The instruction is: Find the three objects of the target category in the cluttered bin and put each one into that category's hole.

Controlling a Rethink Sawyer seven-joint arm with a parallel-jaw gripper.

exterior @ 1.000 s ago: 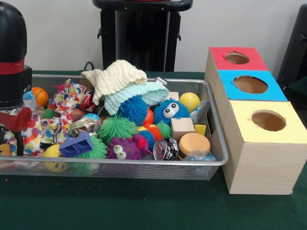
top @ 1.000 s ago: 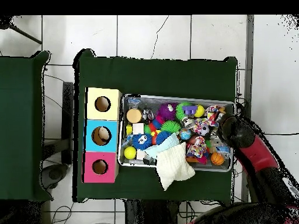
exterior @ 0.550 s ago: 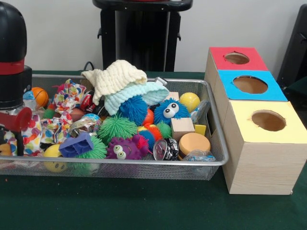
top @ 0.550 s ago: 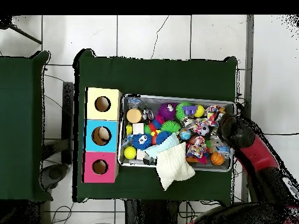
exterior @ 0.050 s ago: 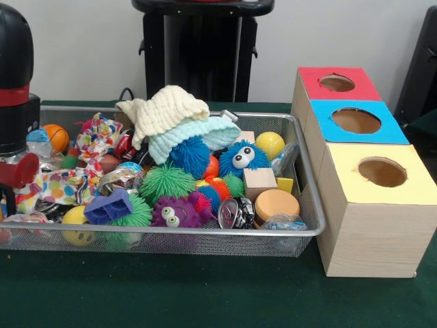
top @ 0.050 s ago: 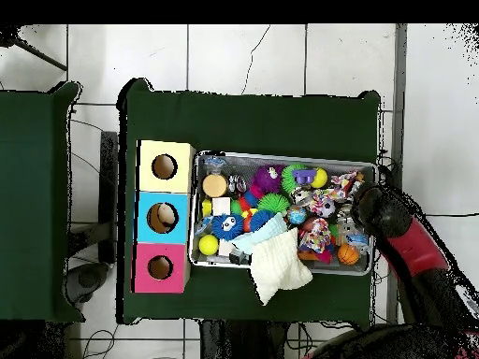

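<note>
Evidently the arm (exterior @ 0.050 s ago: 15,75) hangs over one end of the bin (exterior @ 0.050 s ago: 311,205), the end farthest from the three boxes. At the front view's left edge a red part of the gripper (exterior @ 0.050 s ago: 15,179) sits down among the toys, touching or just above a spotted cloth (exterior @ 0.050 s ago: 65,186) — its fingers are closing, but whether they have pinched that cloth cannot be told, since the edge cuts them off. Overhead, the wrist (top @ 0.050 s ago: 376,210) covers that same corner. Which category is wanted is not shown, so any candidate is a guess: cloths lie under and beside the tool, while the spiky balls such as the green one (exterior @ 0.050 s ago: 166,181) lie toward the middle. What matters for the coming move is direction — the yellow box (exterior @ 0.050 s ago: 379,198), blue box (exterior @ 0.050 s ago: 355,121) and red box (exterior @ 0.050 s ago: 338,84) all stand beyond the bin's opposite end, so anything lifted here must cross the bin's whole length.
</note>
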